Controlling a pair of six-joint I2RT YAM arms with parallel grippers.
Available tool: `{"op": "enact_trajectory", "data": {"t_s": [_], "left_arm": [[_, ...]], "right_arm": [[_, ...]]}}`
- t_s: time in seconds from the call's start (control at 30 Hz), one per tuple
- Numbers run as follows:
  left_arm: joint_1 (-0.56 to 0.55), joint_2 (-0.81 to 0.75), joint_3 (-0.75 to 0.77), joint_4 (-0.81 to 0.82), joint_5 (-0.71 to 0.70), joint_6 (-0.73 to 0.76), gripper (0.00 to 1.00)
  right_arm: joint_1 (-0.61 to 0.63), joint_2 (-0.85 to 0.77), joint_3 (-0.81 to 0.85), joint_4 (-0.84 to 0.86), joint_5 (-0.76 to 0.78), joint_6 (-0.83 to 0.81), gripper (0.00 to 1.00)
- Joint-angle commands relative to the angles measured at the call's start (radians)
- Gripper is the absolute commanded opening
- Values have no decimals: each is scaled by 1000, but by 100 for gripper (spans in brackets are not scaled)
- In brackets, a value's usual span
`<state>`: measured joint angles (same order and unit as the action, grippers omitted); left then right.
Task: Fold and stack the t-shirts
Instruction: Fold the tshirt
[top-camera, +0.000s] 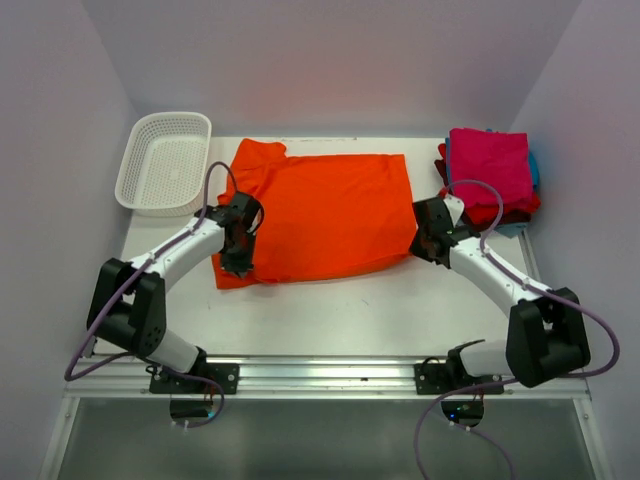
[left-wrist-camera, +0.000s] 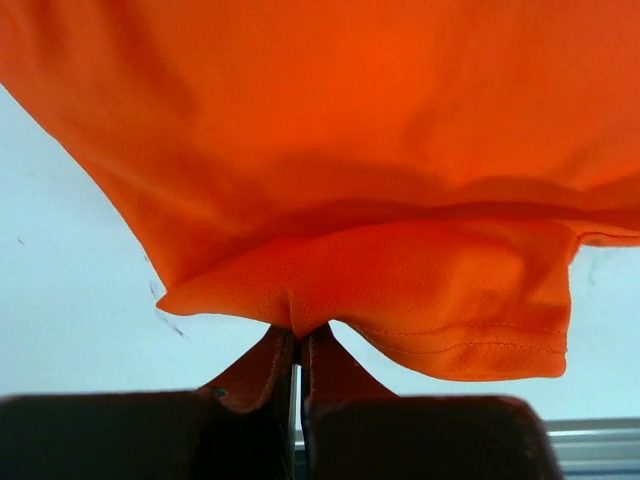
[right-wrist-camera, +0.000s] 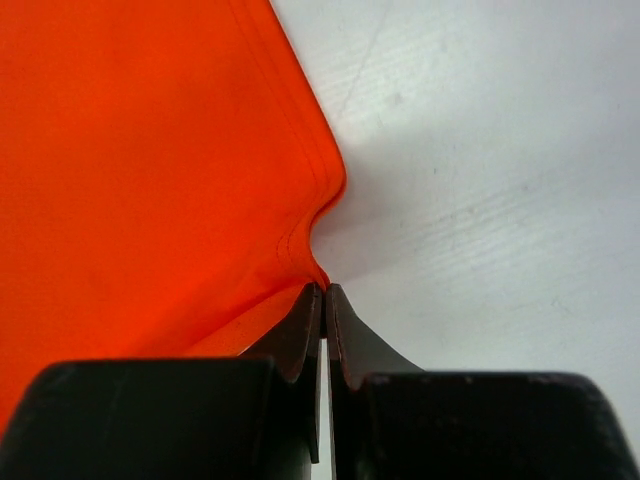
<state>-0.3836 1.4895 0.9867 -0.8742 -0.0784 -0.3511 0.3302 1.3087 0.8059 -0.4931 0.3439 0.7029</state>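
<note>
While the orange t-shirt (top-camera: 320, 215) lies spread on the table (top-camera: 330, 310), left gripper (left-wrist-camera: 297, 335) and right gripper (right-wrist-camera: 325, 292) each clamp tight on its edge.

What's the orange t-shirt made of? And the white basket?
The orange t-shirt looks like soft matte knit cloth, maybe polyester: close up it shows tiny mesh holes, stitched hems and droopy folds. The white basket looks like stiff plastic, moulded in a lattice.

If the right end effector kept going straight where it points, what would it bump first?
The orange t-shirt: the right end effector already pinches its edge, and more of that cloth seems to lie just ahead.
</note>
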Motion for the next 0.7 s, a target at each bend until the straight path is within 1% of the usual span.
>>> {"op": "enact_trajectory", "data": {"t_s": [0.0,0.1,0.23,0.33,0.4,0.67], "left_arm": [[11,31,99,67,-92,41,0],[31,89,182,60,-142,46,0],[37,184,298,47,-153,55,0],[37,238,358,35,-167,66,0],[40,270,389,29,-202,80,0],[63,337,440,32,-244,92,0]], "right_arm": [[-20,64,97,47,69,-59,0],[-31,159,165,70,67,-85,0],[-39,289,239,83,55,-100,0],[-39,330,271,91,50,-103,0],[-40,359,286,99,59,-106,0],[-62,356,311,96,86,-125,0]]}}
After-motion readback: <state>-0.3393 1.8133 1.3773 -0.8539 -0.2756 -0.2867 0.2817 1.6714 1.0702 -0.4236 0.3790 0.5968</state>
